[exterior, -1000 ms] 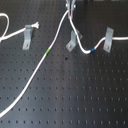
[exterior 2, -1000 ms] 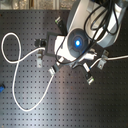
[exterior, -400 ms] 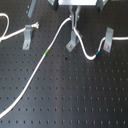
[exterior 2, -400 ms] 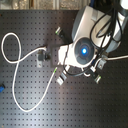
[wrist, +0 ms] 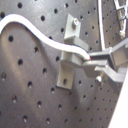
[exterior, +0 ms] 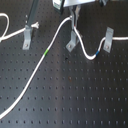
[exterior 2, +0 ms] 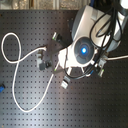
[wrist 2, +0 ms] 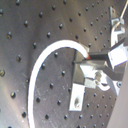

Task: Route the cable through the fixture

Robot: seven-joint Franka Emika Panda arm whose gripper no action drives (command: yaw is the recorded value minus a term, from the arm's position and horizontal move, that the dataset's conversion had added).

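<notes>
The white cable (exterior: 35, 75) runs from the first exterior view's lower left, past its green band (exterior: 46, 50), up to my gripper (exterior: 75, 19). From there it drops past the middle fixture (exterior: 72, 43) and sags to its blue band (exterior: 98, 50) by the right fixture (exterior: 107, 38). In the first wrist view the gripper (wrist: 93, 62) is shut on the cable (wrist: 35, 26) right beside the metal fixture (wrist: 70, 56). The second wrist view shows the cable (wrist 2: 37, 67) arcing to the gripper (wrist 2: 93, 60) above the fixture (wrist 2: 84, 82).
A left fixture (exterior: 27, 37) holds the same white cable's frayed end (exterior: 35, 25). In the second exterior view the arm's body (exterior 2: 82, 50) covers the middle of the black perforated board (exterior 2: 30, 115). The cable loops (exterior 2: 12, 55) at the second exterior view's left.
The arm has shifted slightly over the middle fixture with the cable in its grip. The cable's arc up to the gripper has grown lower.
</notes>
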